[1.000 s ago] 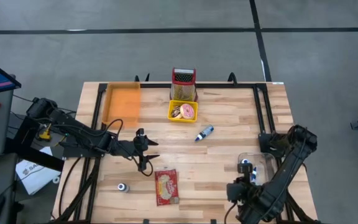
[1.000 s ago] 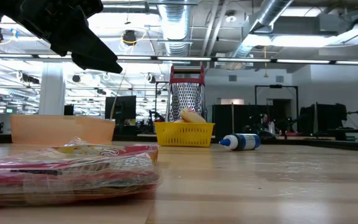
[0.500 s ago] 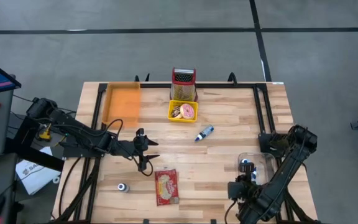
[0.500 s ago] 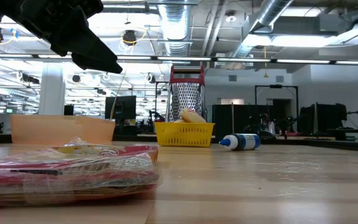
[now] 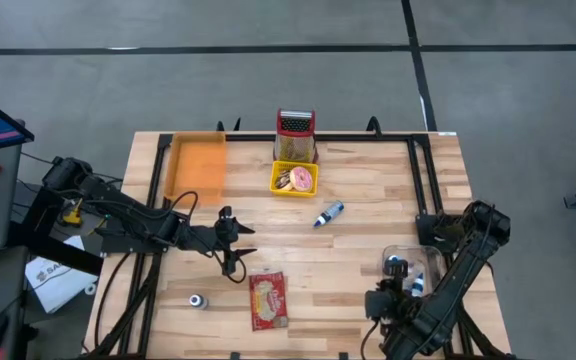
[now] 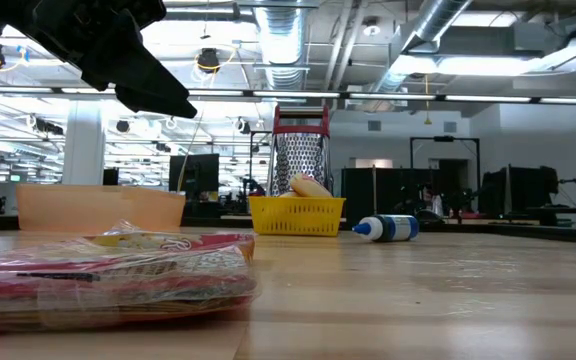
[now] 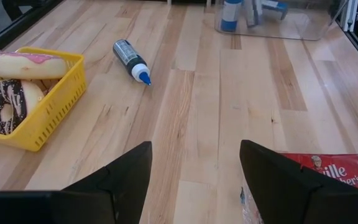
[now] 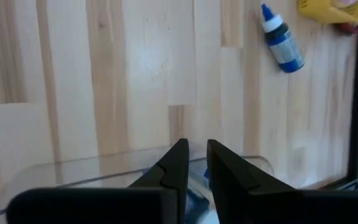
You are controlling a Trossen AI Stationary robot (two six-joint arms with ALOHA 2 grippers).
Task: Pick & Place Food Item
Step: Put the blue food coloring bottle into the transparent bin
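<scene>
The red snack packet (image 7: 335, 176) reads "ille" and "chers".

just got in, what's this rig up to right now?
The right gripper sits over the clear plastic bin at the table's right edge, fingers slightly apart above a small blue-capped bottle inside. The left gripper hovers open mid-table near the red snack packet, holding nothing. The yellow basket of donuts and the blue bottle lying on the wood sit untouched.
</scene>
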